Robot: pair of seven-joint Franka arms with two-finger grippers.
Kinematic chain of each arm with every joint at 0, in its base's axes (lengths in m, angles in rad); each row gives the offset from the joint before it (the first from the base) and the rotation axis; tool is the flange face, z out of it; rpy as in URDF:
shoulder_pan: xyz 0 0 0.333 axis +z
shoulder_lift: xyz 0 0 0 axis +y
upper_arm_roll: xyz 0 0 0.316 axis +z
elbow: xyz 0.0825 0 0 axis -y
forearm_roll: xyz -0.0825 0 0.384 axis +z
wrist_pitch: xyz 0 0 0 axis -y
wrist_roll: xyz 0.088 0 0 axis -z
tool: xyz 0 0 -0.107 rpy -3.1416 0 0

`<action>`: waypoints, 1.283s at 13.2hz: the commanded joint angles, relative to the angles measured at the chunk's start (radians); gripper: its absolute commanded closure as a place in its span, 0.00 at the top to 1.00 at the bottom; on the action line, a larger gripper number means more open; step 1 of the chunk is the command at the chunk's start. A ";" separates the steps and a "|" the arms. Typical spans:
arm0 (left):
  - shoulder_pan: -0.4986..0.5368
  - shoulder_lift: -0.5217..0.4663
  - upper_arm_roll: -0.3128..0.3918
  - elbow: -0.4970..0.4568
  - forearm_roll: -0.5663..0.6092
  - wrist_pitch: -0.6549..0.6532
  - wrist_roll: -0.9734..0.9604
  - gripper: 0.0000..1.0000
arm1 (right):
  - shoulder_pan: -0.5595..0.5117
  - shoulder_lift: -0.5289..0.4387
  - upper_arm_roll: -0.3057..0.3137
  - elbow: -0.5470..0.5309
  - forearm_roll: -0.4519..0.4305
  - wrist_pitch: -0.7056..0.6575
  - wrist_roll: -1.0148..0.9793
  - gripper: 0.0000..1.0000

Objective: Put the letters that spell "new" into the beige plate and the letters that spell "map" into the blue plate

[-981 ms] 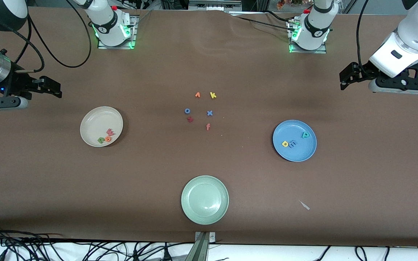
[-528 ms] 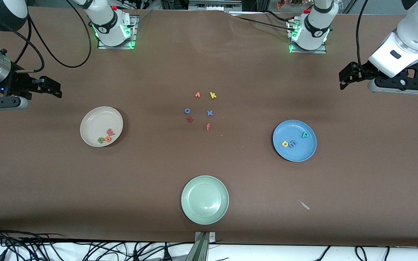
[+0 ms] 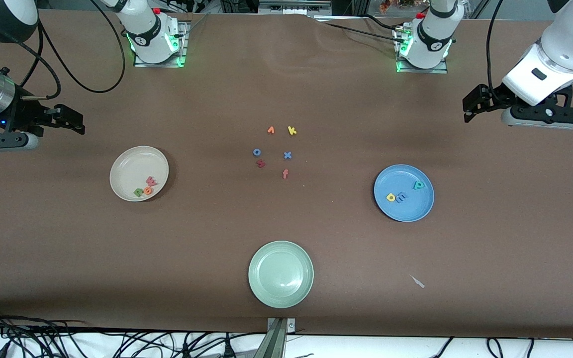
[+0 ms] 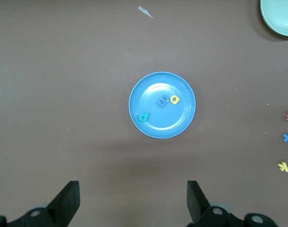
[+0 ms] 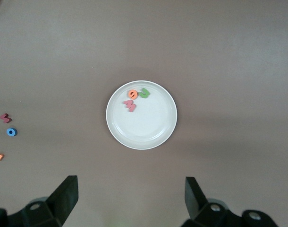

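1. The front camera sits high, facing the robots across the whole table (image 3: 67, 248).
2. The left wrist camera looks straight down on the blue plate (image 4: 162, 105).
3. The right wrist camera looks down on the beige plate (image 5: 141, 115); the front view shares both plates.

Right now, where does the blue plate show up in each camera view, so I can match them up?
Front view: the blue plate lies toward the left arm's end of the table, holding three letters.
Left wrist view: the same plate sits mid-picture, out ahead of the left end effector, which hangs open.
Right wrist view: not in it.
Shared landmark: the blue x on the table.
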 commanded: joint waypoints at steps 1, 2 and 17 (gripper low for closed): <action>0.003 0.014 -0.003 0.032 -0.002 -0.026 0.015 1.00 | -0.003 -0.011 0.002 -0.010 -0.013 0.005 -0.003 1.00; 0.003 0.014 -0.003 0.032 -0.002 -0.026 0.013 1.00 | -0.003 -0.011 0.002 -0.010 -0.013 0.005 -0.003 1.00; 0.018 0.061 0.006 0.118 -0.011 -0.057 0.006 1.00 | -0.001 -0.011 0.002 -0.010 -0.013 0.005 -0.003 1.00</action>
